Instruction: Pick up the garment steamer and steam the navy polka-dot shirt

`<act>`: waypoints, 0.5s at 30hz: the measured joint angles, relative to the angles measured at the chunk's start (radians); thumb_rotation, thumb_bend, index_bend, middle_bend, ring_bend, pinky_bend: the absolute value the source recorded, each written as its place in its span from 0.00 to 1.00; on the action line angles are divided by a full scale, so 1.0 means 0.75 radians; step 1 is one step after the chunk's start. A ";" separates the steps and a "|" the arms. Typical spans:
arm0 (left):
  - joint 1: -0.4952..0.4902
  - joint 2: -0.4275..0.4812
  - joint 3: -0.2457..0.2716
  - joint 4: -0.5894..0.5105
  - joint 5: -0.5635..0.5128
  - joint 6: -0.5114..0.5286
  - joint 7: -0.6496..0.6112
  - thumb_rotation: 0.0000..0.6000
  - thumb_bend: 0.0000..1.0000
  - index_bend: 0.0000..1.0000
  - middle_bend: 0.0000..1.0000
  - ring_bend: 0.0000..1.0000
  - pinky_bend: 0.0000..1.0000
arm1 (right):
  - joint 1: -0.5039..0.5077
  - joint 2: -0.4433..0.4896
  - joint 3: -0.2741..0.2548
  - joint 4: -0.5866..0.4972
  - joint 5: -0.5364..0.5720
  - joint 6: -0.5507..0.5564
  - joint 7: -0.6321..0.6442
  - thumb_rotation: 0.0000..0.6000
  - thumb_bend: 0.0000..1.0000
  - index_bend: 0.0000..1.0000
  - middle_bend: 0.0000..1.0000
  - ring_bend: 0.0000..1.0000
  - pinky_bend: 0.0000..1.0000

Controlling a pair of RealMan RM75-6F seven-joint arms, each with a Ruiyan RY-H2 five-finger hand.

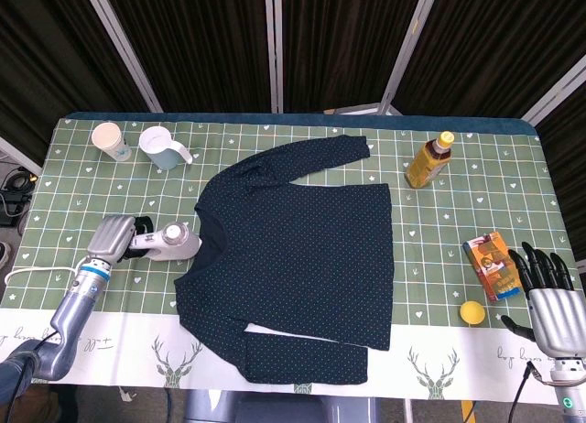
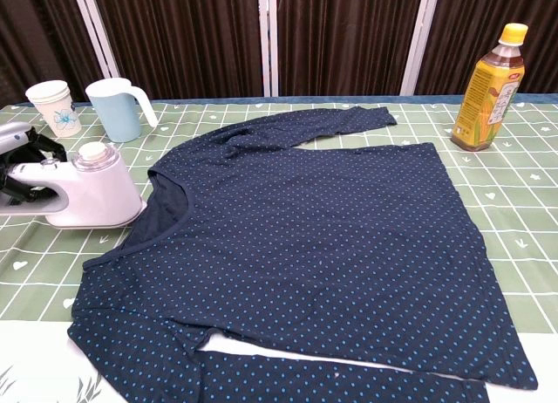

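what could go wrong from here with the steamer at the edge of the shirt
1. The white handheld garment steamer, gripped by the left robot hand, sits at the neckline of the navy polka-dot shirt; dragging it across could bunch the fabric.
2. Its white cord trails off the table's left edge and may snag.
3. The light blue jug and paper cup stand close behind; a backward swing might topple them.
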 measured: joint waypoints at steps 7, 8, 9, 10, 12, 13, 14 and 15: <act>0.000 0.021 0.025 0.009 -0.009 -0.094 -0.025 1.00 0.00 0.02 0.00 0.00 0.06 | 0.000 -0.002 -0.002 -0.005 -0.001 -0.001 -0.010 1.00 0.00 0.00 0.00 0.00 0.00; 0.001 0.027 0.026 -0.002 -0.008 -0.094 -0.031 1.00 0.00 0.00 0.00 0.00 0.04 | 0.000 -0.002 -0.002 -0.005 -0.001 0.000 -0.009 1.00 0.00 0.00 0.00 0.00 0.00; 0.003 0.034 0.027 -0.013 -0.006 -0.093 -0.036 1.00 0.00 0.00 0.00 0.00 0.02 | 0.000 -0.001 -0.001 -0.005 -0.001 0.000 -0.007 1.00 0.00 0.00 0.00 0.00 0.00; 0.004 0.046 0.028 -0.030 -0.003 -0.091 -0.042 1.00 0.00 0.00 0.00 0.00 0.01 | -0.001 0.000 -0.001 -0.005 -0.001 0.001 -0.004 1.00 0.00 0.00 0.00 0.00 0.00; 0.007 0.067 0.030 -0.058 0.001 -0.088 -0.046 1.00 0.00 0.00 0.00 0.00 0.00 | -0.001 0.002 -0.002 -0.005 -0.004 0.001 -0.001 1.00 0.00 0.00 0.00 0.00 0.00; 0.010 0.082 0.031 -0.078 0.004 -0.086 -0.047 1.00 0.00 0.00 0.00 0.00 0.00 | -0.001 0.002 -0.003 -0.006 -0.005 0.002 0.000 1.00 0.00 0.00 0.00 0.00 0.00; 0.011 0.093 0.032 -0.092 0.005 -0.085 -0.047 1.00 0.00 0.00 0.00 0.00 0.00 | -0.001 0.003 -0.003 -0.007 -0.006 0.003 0.002 1.00 0.00 0.00 0.00 0.00 0.00; 0.014 0.103 0.032 -0.106 0.006 -0.084 -0.046 1.00 0.00 0.00 0.00 0.00 0.00 | -0.002 0.004 -0.003 -0.007 -0.006 0.003 0.002 1.00 0.00 0.00 0.00 0.00 0.00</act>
